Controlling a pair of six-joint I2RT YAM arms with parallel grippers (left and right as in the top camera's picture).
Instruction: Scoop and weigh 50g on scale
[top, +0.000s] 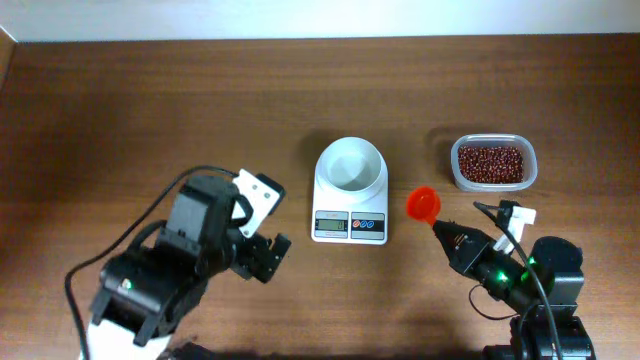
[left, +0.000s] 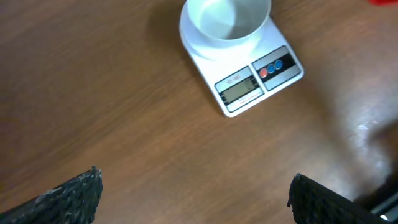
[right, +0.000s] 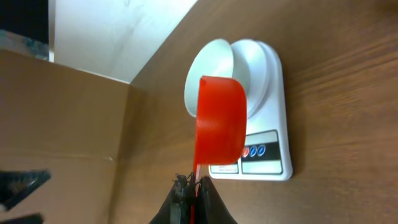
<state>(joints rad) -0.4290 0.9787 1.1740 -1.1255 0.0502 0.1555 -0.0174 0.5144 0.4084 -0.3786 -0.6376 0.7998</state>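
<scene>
Right tool: jaws clamped on the scoop handle, so the cup projects beyond the tips, free for dipping. Scale: ahead-left of this tool, bowl empty. Beans: ahead-right, in the tub; none show in the cup. Left tool: jaws apart, empty, parked above the desk, scale ahead.

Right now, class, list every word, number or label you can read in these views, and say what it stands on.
No text is legible.
Display on the scale: digits too blurred to read.
Red and blue buttons: markings too small to read.
Scoop, tub: no lettering visible.
</scene>
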